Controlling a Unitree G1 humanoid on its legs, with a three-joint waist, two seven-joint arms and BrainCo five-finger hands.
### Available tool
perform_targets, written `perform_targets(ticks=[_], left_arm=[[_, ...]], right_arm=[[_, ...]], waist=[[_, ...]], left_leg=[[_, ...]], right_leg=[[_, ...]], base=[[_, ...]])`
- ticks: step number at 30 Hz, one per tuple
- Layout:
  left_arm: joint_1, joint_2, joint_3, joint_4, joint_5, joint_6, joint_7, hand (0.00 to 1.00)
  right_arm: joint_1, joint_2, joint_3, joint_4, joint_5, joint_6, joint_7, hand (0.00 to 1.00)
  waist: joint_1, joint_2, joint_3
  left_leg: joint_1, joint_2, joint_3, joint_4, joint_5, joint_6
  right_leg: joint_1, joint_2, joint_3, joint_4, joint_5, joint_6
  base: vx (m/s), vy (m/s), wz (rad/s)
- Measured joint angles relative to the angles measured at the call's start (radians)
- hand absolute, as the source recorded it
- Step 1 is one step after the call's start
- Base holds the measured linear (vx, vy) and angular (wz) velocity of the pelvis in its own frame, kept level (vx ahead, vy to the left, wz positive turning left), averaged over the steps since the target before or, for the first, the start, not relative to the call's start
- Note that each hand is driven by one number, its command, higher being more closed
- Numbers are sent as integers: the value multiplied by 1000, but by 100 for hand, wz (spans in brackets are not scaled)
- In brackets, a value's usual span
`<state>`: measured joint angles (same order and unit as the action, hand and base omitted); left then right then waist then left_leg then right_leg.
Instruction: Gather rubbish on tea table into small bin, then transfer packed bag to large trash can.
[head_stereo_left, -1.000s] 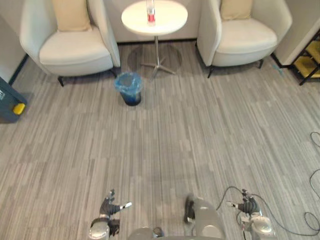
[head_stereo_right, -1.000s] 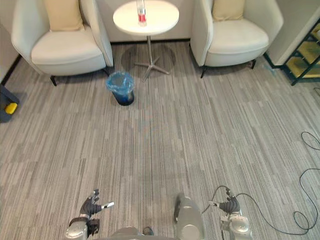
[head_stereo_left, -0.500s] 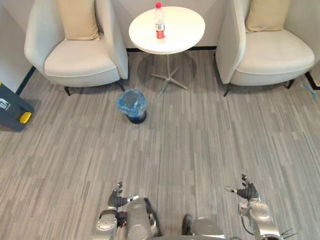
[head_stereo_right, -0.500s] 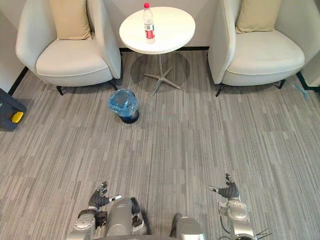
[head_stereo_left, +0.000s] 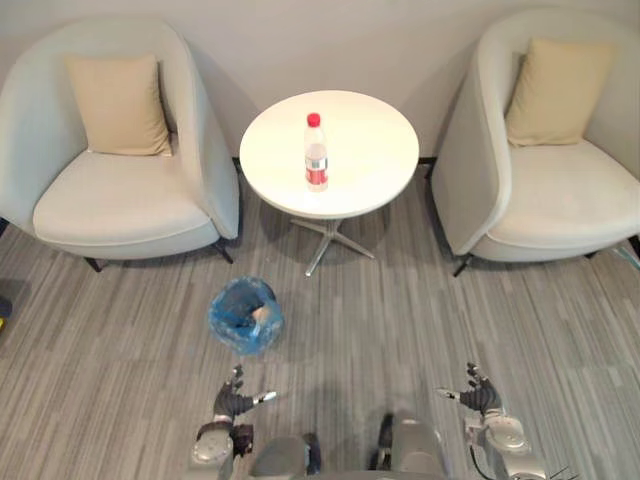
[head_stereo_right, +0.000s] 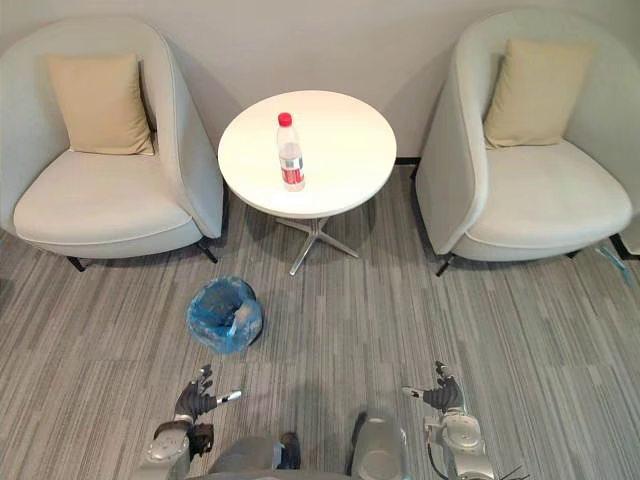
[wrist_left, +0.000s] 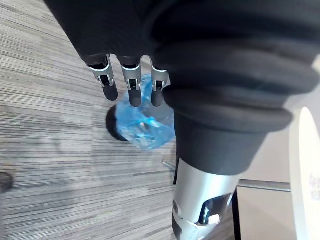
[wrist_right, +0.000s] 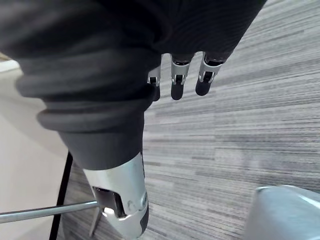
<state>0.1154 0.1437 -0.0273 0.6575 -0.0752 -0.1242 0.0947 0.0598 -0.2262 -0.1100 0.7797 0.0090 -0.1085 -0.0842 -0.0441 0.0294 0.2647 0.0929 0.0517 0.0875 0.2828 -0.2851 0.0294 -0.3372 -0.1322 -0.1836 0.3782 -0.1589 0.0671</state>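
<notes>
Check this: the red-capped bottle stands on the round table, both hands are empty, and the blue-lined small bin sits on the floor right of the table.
Wrong side. The left eye view shows the blue-lined small bin on the floor left of the round table. The rest holds: the red-capped bottle stands on it; left hand and right hand are empty.

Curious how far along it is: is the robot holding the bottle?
No, the bottle stands upright on the round table, and the left hand and right hand are open and empty.
</notes>
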Motion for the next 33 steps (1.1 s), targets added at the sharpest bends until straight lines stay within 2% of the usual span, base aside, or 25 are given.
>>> perform_targets(ticks=[1, 2, 3, 4, 5, 6, 7, 8, 9, 10, 12, 13, 14, 15, 16, 17, 19, 21, 22, 25, 27, 29, 33], left_arm=[[-9, -4, -2, 2, 1, 0, 2, 0], [-15, -20, -3, 7, 2, 1, 2, 0], [-14, -26, -2, -1, 5, -1, 0, 0], [-18, -34, -6, 0, 8, -1, -1, 0], [-24, -42, -6, 2, 8, -1, 0, 0], [-5, -48, -4, 1, 10, -8, 0, 0], [-10, -66, -6, 23, 11, -7, 0, 0], [-7, -72, -8, 23, 12, -5, -2, 0], [-6, -72, -10, 23, 17, -1, -4, 0], [-10, -72, -10, 22, 19, 0, -4, 0], [-3, -75, -12, 20, 19, -1, -5, 0], [-2, -77, -12, 20, 19, 0, -6, 0], [-1, -80, -12, 19, 19, 0, -6, 0], [3, -81, -12, 20, 19, 1, -6, 0], [16, -83, -12, 19, 19, 1, -6, 0], [21, -78, -11, 23, 20, 2, -5, 0], [18, -63, -11, 20, 30, 4, -5, 0], [23, -57, -10, 24, 41, 6, -5, 0], [25, -55, -10, 26, 42, 6, -5, 0], [21, -36, -10, 28, 48, 6, -3, 0], [18, -24, -13, 28, 48, 6, -3, 0], [18, -8, -13, 28, 49, 6, -2, 0], [38, -4, -11, 29, 50, 4, -2, 0]], right_arm=[[17, -3, -13, -1, -8, 3, -1, 0], [20, -15, -15, 1, -10, 6, -1, 0], [4, -18, -22, -2, -11, 9, -1, 0], [-4, -21, -49, -22, -17, 8, -2, 0], [1, -28, -53, -25, -17, 7, -2, 0], [20, -35, -49, -31, -17, 4, 0, 0], [27, -47, -40, -34, -17, 7, 0, 0], [23, -46, -39, -35, -15, 7, -1, 0], [25, -35, -43, -43, -7, 6, -6, 0], [38, -9, -50, -57, 2, 6, -9, 0], [45, 14, -49, -67, 13, 2, -9, 0], [44, 16, -50, -73, 19, 2, -9, 0], [42, 18, -52, -95, 20, 2, -11, 0], [43, 21, -58, -110, 20, 1, -12, 0], [53, 18, -60, -128, 19, 1, -16, 0], [59, 19, -61, -137, 17, 2, -22, 0], [66, 26, -57, -147, 5, 2, -25, 0], [67, 25, -54, -162, -19, 2, -26, 0], [66, 25, -46, -173, -20, 2, -26, 0], [36, 33, -5, -204, -31, 1, -25, 0], [44, 50, 11, -273, -43, 0, -25, 0], [70, 65, 14, -343, -52, -4, -23, 0], [84, 44, 64, -483, -83, -48, -8, 0]], waist=[[-9, 9, 0], [-8, 31, 3], [16, 38, 2], [-2, 24, 8], [-14, 19, 9], [-18, 15, -12], [-18, 36, 2], [-13, 56, -2], [-3, 59, -1], [2, 43, 8], [9, 21, 10], [9, 21, 10], [9, 23, 9], [9, 30, 5], [7, 50, -2], [8, 68, -9], [6, 30, -19], [7, 11, -28], [8, 10, -28], [4, 6, -26], [3, 2, -26], [3, -8, -30], [6, -23, -45]], left_leg=[[34, 26, -13, -1, -18, -41], [48, 53, -23, 2, -26, -57], [44, 72, -19, 7, 0, -87], [65, 57, -41, 37, 70, -117], [81, 51, -49, 59, 92, -122], [54, 58, -56, 185, 101, -127], [-5, 107, -50, 368, 130, -161], [-62, 153, -21, 485, 140, -158], [-131, 203, 43, 599, 114, -118], [-176, 213, 86, 611, 83, -104], [-207, 202, 163, 497, 56, -101], [-220, 190, 171, 438, 56, -100], [-238, 154, 172, 275, 61, -108], [-238, 131, 169, 136, 104, -122], [-240, 121, 162, 45, 217, -103], [-229, 127, 162, 23, 239, -55], [-189, 92, 169, -38, 246, -55], [-160, 62, 189, -83, 254, -46], [-151, 54, 194, -93, 253, -46], [-139, 38, 210, -97, 242, -34], [-129, 32, 201, -97, 242, -33], [-125, 27, 182, -100, 242, -33], [-138, 2, 165, -150, 278, -28]], right_leg=[[28, 36, 47, -113, 233, 7], [49, 60, 42, -112, 261, -42], [37, 68, 49, -64, 224, -66], [10, 31, 54, 113, 122, -68], [-23, 22, 30, 204, 75, -63], [16, 21, 22, 157, 54, -44], [79, 36, -12, 129, 17, -103], [114, 61, -21, 92, 9, -111], [171, 81, -35, 31, 12, -124], [248, 82, -54, -38, 21, -130], [327, 78, -66, -105, 23, -131], [344, 78, -68, -119, 23, -131], [367, 79, -67, -140, 23, -131], [380, 86, -62, -147, 21, -124], [396, 107, -55, -155, 11, -106], [415, 130, -36, -158, -6, -81], [422, 94, -13, -157, -13, -68], [422, 72, 2, -154, -23, -51], [421, 61, 10, -146, -25, -48], [349, 27, 49, 7, -56, 3], [321, 24, 62, 88, -57, 4], [319, 22, 78, 97, -57, 4], [360, 21, 78, -39, -61, 0]], base=[[678, -259, 92], [669, -217, 31], [694, -271, 24], [640, -278, 36], [558, -355, 87], [398, -318, 74], [404, -280, 57], [400, -227, 26], [429, -169, 23], [409, -170, 27], [343, -113, 21], [334, -61, 2], [293, -6, -14], [324, 28, -24], [323, 70, -31], [271, 67, -13], [206, 79, -3], [168, 62, -8], [138, 66, -13], [44, 59, -11], [-3, 25, 13], [-12, 5, 25], [-54, 3, 9]])
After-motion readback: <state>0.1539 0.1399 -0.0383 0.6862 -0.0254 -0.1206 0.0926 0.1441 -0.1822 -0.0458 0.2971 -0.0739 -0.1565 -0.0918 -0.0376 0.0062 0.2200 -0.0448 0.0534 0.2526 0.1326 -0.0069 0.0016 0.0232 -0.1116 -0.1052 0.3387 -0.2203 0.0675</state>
